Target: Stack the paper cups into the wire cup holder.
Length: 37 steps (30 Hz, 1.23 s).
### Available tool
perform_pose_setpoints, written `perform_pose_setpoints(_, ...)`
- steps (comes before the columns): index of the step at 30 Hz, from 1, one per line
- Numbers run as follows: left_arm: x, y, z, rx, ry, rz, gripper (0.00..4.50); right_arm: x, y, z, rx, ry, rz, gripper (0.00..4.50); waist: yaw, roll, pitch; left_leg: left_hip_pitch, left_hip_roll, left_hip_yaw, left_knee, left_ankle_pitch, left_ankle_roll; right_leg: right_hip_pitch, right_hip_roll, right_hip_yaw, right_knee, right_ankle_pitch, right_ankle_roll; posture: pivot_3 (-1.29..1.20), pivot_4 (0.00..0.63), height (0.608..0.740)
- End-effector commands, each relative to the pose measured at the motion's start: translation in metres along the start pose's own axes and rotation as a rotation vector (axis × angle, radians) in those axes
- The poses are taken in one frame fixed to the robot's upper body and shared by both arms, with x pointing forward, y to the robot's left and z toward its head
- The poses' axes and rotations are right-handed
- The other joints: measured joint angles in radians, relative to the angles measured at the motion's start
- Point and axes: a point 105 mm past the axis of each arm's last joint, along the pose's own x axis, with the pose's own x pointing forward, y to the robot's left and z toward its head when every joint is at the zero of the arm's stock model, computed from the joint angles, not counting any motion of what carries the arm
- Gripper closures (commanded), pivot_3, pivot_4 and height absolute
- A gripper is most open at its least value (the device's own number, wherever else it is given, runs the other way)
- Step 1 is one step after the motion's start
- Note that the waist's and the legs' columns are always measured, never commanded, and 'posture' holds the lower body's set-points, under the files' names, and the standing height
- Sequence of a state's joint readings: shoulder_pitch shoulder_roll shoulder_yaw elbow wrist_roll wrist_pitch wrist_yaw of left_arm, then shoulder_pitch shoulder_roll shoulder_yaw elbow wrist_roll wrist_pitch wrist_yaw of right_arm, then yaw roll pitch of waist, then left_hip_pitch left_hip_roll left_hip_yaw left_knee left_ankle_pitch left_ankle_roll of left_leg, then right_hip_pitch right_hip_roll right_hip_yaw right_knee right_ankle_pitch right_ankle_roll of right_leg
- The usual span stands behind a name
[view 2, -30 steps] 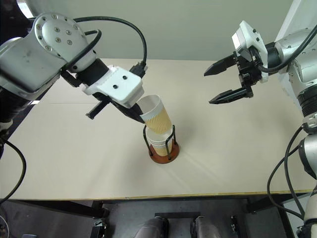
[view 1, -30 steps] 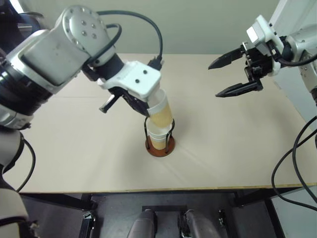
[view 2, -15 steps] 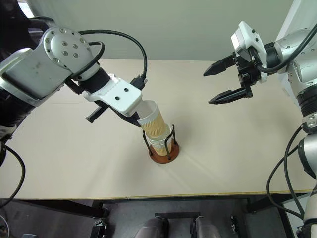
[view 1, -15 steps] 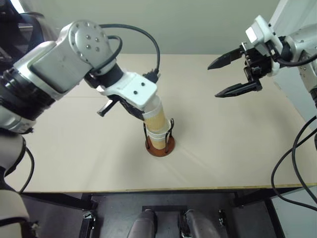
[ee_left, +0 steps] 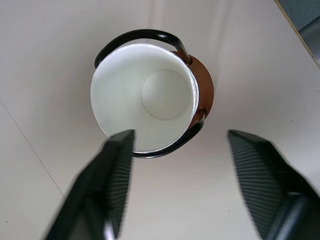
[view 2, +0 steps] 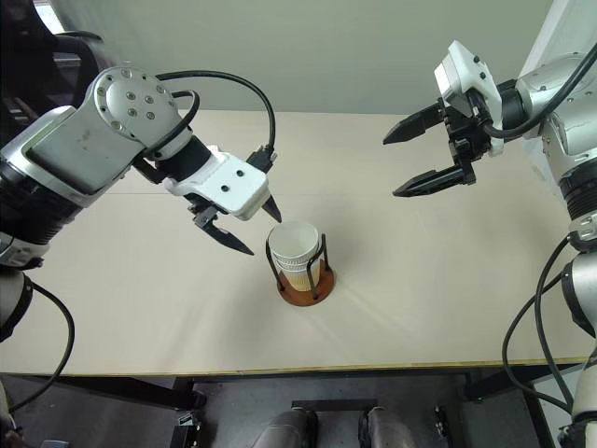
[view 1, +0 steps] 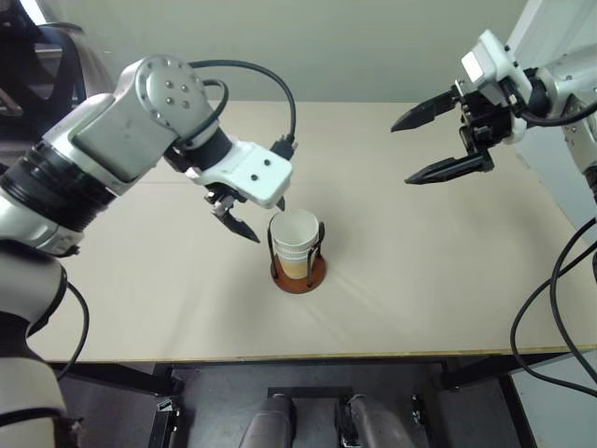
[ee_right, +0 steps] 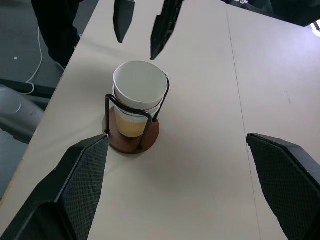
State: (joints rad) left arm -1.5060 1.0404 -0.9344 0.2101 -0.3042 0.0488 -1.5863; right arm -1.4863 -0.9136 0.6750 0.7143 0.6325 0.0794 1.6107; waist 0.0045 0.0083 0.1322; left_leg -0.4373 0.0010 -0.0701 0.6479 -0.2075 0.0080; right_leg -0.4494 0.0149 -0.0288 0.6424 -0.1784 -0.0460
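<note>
Left gripper [view 1: 254, 213] points downward, jaws apart; right gripper [view 1: 448, 136] raised, spread wide.

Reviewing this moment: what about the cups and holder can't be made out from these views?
- How deep the top cup sits: left wrist view looks straight down into it.
- Far side of the wire cup holder base: the cups hide it in the right wrist view.
</note>
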Motion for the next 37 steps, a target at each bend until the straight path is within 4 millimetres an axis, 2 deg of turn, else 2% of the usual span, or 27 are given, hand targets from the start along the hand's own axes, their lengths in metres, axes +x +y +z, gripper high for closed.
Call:
perform_pose_setpoints(1, -0.027, 0.006, 0.003, -0.053, -0.062, 0.102, 0.02, -0.008, -0.003, 0.015, -0.062, -0.006, -0.022, 0.0, 0.0, 0.0, 0.0, 0.0, 0.0, 0.0, 0.0, 0.0, 0.0, 0.0, 0.0, 0.0, 0.0, 0.0, 0.0, 0.0, 0.15, 0.74)
perform_pose_setpoints(3, -0.037, 0.013, 0.001, -0.103, -0.114, 0.209, 0.02, -0.008, -0.004, 0.015, -0.065, -0.009, -0.029, 0.0, -0.001, 0.0, 0.0, 0.0, 0.0, 0.0, 0.0, 0.0, 0.0, 0.0, 0.0, 0.0, 0.0, 0.0, 0.0, 0.0, 0.15, 0.74)
perform_pose_setpoints(4, -0.049, 0.018, -0.007, -0.158, -0.141, 0.34, 0.02, -0.008, -0.006, 0.015, -0.067, -0.017, -0.04, 0.0, -0.001, 0.0, 0.0, 0.0, 0.0, 0.0, 0.0, 0.0, 0.0, 0.0, 0.0, 0.0, 0.0, 0.0, 0.0, 0.0, 0.15, 0.74)
perform_pose_setpoints(6, -0.072, 0.014, -0.025, -0.286, -0.168, 0.538, 0.02, -0.006, -0.011, 0.013, -0.055, -0.033, -0.058, 0.0, -0.011, 0.0, 0.0, 0.002, 0.0, 0.0, -0.001, 0.0, 0.0, 0.0, 0.0, 0.0, 0.001, 0.0, 0.0, 0.0, 0.15, 0.74)
perform_pose_setpoints(10, -0.094, -0.01, -0.044, -0.506, -0.253, 0.779, 0.02, -0.001, -0.017, 0.001, -0.03, -0.032, -0.083, 0.0, -0.022, 0.001, 0.0, 0.003, 0.001, 0.0, -0.003, 0.001, -0.002, 0.0, 0.001, 0.0, 0.001, 0.0, -0.001, 0.0, 0.15, 0.74)
perform_pose_setpoints(14, -0.119, -0.035, -0.074, -0.675, -0.277, 1.085, 0.02, 0.004, -0.029, -0.004, -0.011, -0.065, -0.138, 0.0, -0.022, 0.001, 0.0, 0.003, 0.001, 0.0, -0.002, 0.002, -0.003, 0.0, 0.001, 0.0, 0.003, -0.001, -0.004, 0.0, 0.15, 0.74)
perform_pose_setpoints(21, -0.141, -0.089, -0.12, -0.924, -0.239, 1.457, 0.02, 0.018, -0.046, -0.009, 0.03, -0.13, -0.246, 0.0, -0.01, 0.0, 0.0, 0.005, 0.001, 0.001, -0.001, 0.004, -0.003, 0.001, 0.0, 0.0, 0.004, -0.003, -0.014, 0.0, 0.15, 0.74)
perform_pose_setpoints(24, -0.142, -0.106, -0.126, -0.976, -0.206, 1.519, 0.02, 0.026, -0.048, -0.009, 0.04, -0.15, -0.254, 0.0, -0.009, 0.0, 0.0, 0.007, 0.001, 0.001, -0.001, 0.004, -0.005, 0.002, 0.0, 0.0, 0.004, -0.002, -0.016, 0.0, 0.15, 0.74)
perform_pose_setpoints(27, -0.138, -0.115, -0.12, -0.99, -0.198, 1.511, 0.02, 0.033, -0.049, -0.009, 0.051, -0.164, -0.243, 0.0, -0.006, 0.0, 0.0, 0.008, 0.001, 0.0, -0.002, 0.003, -0.01, 0.003, 0.0, 0.0, 0.004, -0.001, -0.018, 0.0, 0.15, 0.74)
perform_pose_setpoints(28, -0.135, -0.116, -0.117, -0.996, -0.201, 1.507, 0.02, 0.036, -0.048, -0.01, 0.052, -0.167, -0.234, 0.0, -0.006, 0.0, 0.0, 0.008, 0.001, 0.0, -0.002, -0.001, -0.017, 0.003, 0.0, 0.0, 0.004, -0.001, -0.018, 0.0, 0.15, 0.74)
perform_pose_setpoints(33, -0.129, -0.12, -0.11, -1.002, -0.188, 1.504, 0.02, 0.048, -0.043, -0.013, 0.061, -0.189, -0.188, 0.0, -0.002, 0.0, 0.0, 0.01, 0.0, 0.0, -0.002, -0.001, -0.02, 0.005, 0.0, 0.0, 0.004, 0.0, -0.019, 0.0, 0.15, 0.74)
perform_pose_setpoints(37, -0.133, -0.117, -0.105, -0.99, -0.195, 1.509, 0.02, 0.051, -0.042, -0.013, 0.064, -0.2, -0.177, 0.0, -0.002, 0.0, 0.0, 0.011, 0.001, 0.0, -0.002, -0.001, -0.021, 0.005, 0.0, 0.0, 0.004, 0.001, -0.021, 0.0, 0.15, 0.74)
